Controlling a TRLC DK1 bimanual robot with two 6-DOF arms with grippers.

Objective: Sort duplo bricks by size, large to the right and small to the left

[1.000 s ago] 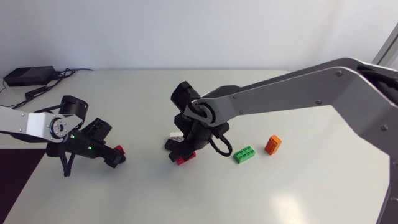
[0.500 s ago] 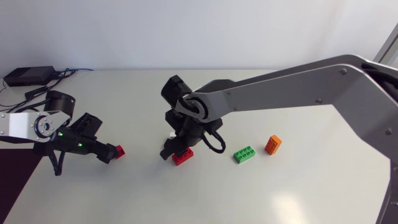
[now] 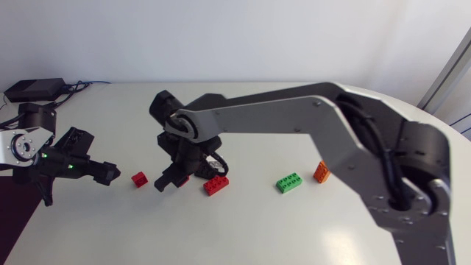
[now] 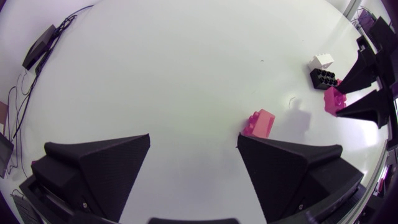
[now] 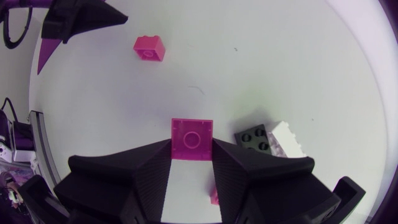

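Note:
My right gripper is shut on a small red brick, which shows pink in the wrist views. In the head view this gripper sits left of the large red brick. A second small red brick lies on the table between my two grippers, also seen just ahead of one finger of the left gripper. My left gripper stands open and empty to the left of it. A black brick and a white brick lie side by side beside my right gripper.
A green large brick and an orange brick lie to the right. A black box with cables sits at the far left corner. My right arm spans the table's middle from the right.
My right gripper closed on a small red brick and swung left, away from the large red brick. My left gripper drew back to the left, leaving its small red brick on the table.

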